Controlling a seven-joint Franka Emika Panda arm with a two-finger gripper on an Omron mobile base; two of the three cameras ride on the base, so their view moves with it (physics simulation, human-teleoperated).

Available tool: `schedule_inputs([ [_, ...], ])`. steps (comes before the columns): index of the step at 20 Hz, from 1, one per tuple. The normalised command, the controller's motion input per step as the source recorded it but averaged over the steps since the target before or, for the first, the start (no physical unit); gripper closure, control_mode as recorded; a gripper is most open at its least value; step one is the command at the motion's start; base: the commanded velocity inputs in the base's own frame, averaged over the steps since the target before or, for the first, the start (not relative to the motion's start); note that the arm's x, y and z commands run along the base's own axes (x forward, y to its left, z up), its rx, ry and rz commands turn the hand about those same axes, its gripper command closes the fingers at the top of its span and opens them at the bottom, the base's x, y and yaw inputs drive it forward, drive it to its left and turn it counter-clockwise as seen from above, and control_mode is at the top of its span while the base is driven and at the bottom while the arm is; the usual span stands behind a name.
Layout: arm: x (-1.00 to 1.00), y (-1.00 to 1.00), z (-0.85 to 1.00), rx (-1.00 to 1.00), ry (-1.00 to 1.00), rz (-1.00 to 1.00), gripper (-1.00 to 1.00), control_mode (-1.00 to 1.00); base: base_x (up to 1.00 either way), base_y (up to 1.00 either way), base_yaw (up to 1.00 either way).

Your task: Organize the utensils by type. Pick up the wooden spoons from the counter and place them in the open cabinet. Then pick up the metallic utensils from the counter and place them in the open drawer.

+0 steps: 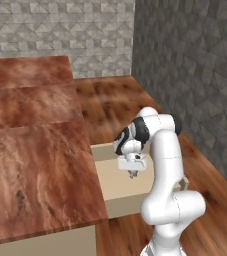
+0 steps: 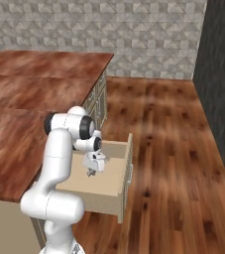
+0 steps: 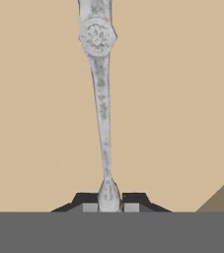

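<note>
Gripper (image 3: 108, 200) first: we are seeing its two dark tips pinched narrow on the end of a silver utensil (image 3: 102, 113), so it is holding that piece. From the tips the metal handle is running straight away along the hand's line of sight, long axis in line with the gripper, an ornate round boss near its far end. Spoon or fork, we cannot tell. Behind it we are seeing plain beige drawer floor. In the base views the gripper (image 1: 133, 171) is pointing down inside the open drawer (image 2: 126, 163), beside the counter (image 1: 30, 165). We are judging release comes next; the piece should lie flat.
</note>
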Motion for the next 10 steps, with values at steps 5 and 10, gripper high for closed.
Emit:
schedule_inputs([
  [5,0.28,0.01,-0.31,0.00,0.00,-0.07,1.00,-1.00,0.00,0.00,0.00],
  [10,0.27,0.03,-0.41,-0.01,0.00,-0.07,1.00,-1.00,0.00,0.00,0.00],
])
